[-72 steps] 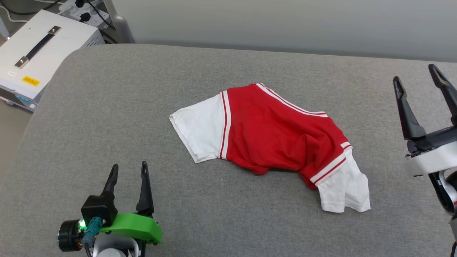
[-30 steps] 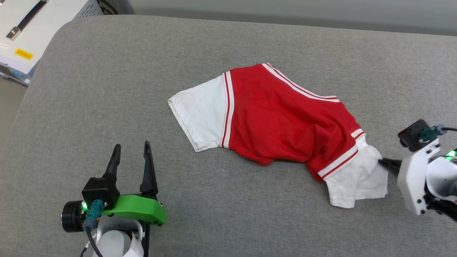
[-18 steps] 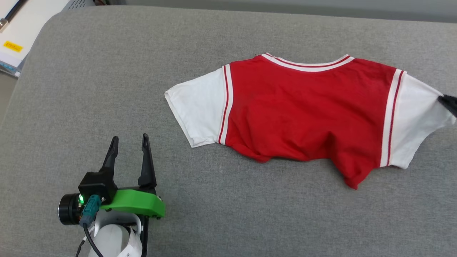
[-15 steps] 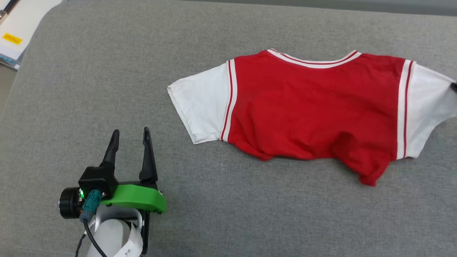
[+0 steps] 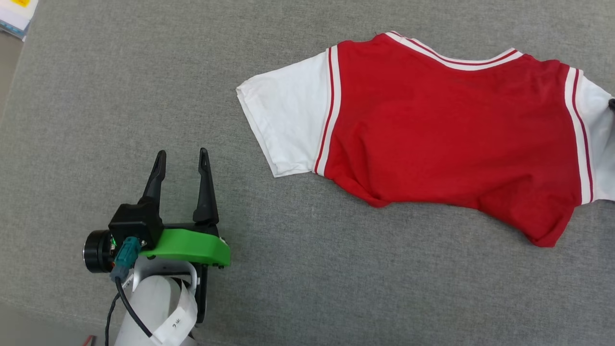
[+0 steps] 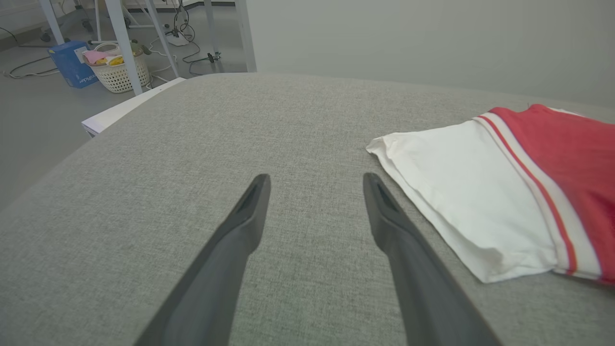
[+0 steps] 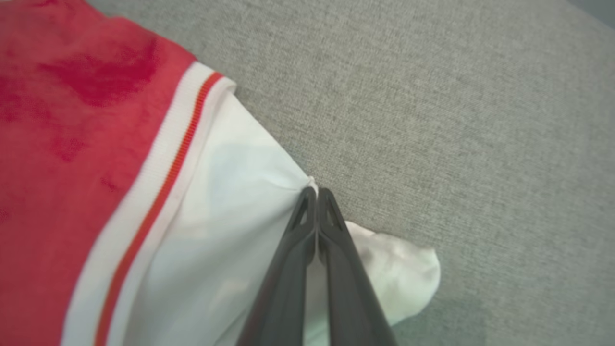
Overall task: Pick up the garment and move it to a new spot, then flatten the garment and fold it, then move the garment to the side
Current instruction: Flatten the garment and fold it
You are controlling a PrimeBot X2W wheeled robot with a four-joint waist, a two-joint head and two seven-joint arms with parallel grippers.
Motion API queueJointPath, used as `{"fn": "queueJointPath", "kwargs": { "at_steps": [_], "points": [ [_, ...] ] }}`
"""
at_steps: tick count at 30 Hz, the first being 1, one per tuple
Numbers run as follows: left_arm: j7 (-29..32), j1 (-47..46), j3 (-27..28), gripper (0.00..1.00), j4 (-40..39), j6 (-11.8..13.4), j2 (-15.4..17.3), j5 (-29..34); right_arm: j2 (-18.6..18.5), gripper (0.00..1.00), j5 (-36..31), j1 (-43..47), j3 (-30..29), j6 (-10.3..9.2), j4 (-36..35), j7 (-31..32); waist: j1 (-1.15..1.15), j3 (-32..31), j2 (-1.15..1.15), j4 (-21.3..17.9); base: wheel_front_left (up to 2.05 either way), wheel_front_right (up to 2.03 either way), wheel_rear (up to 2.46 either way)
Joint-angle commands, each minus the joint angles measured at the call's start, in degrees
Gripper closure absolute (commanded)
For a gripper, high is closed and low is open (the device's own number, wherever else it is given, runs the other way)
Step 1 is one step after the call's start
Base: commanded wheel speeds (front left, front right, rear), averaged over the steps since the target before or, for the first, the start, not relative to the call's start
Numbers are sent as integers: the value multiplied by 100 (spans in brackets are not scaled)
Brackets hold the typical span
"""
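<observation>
The garment [image 5: 447, 139] is a red jersey shirt with white sleeves and striped trim, spread across the grey cushion with its plain red side up; no number shows. My right gripper [image 7: 314, 192] is shut on the hem of the garment's white sleeve [image 7: 230, 226], and its dark tip [image 5: 611, 103] peeks in at the head view's right edge. My left gripper [image 5: 181, 156] stands open over bare fabric at the lower left, short of the other white sleeve [image 6: 461, 192], with nothing between its fingers [image 6: 245, 216].
The grey padded surface [image 5: 336, 288] carries everything; its left edge curves down toward the floor. A white box [image 6: 120, 110] sits beside that edge, with a laundry basket [image 6: 120, 72] and table legs farther off.
My right gripper has closed on the right sleeve and pulled it out to the right, stretching the crumpled garment wide. The head camera has tilted down and the left gripper has moved a little down and sideways.
</observation>
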Motion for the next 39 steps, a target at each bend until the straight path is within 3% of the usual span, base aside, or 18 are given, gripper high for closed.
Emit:
{"fn": "queueJointPath", "kwargs": {
  "at_steps": [1,3,4,5,13,20,25,30,34,39],
  "points": [
    [-34,-86,12,0,16,42,-19,-41,182,100,51,35,104,-4,228,-84,-1,-8,0,48,0,0,0],
    [-34,-51,42,0,30,51,-19,-24,234,100,112,49,135,-4,354,-314,-1,-116,0,16,0,0,0],
    [-34,-26,74,0,27,49,-19,-15,241,20,149,61,137,-4,390,-472,-1,-190,0,-12,0,0,0],
    [-34,-2,109,0,31,42,-19,-4,239,0,169,71,135,-4,398,-628,-1,-256,0,-41,0,0,0],
    [-34,71,563,0,-12,-217,71,218,251,0,9,366,21,-4,126,-2474,-1,-830,0,-364,0,0,0],
    [-34,-203,827,0,8,-454,323,305,760,0,-608,748,-613,-4,-105,-4015,-1,-1106,0,-671,0,0,0],
    [-34,-518,797,0,186,-590,530,280,1289,0,-1210,1180,-1340,-4,-485,-4399,-1,-1206,0,-851,0,0,0],
    [216,-1098,577,0,580,-721,939,140,1854,0,-1811,1896,-2111,-4,-1245,-4446,-1,-1216,0,-967,0,0,0],
    [704,-1702,271,0,783,-766,1297,-27,2256,0,-2247,2603,-2612,-4,-1816,-4448,-1,-1172,0,-1032,0,0,0],
    [1791,-2476,-378,0,1071,-778,1769,-657,2651,0,-2541,3273,-2935,-4,-2337,-4449,-1,-1041,0,-1142,0,0,0]
  ]
}}
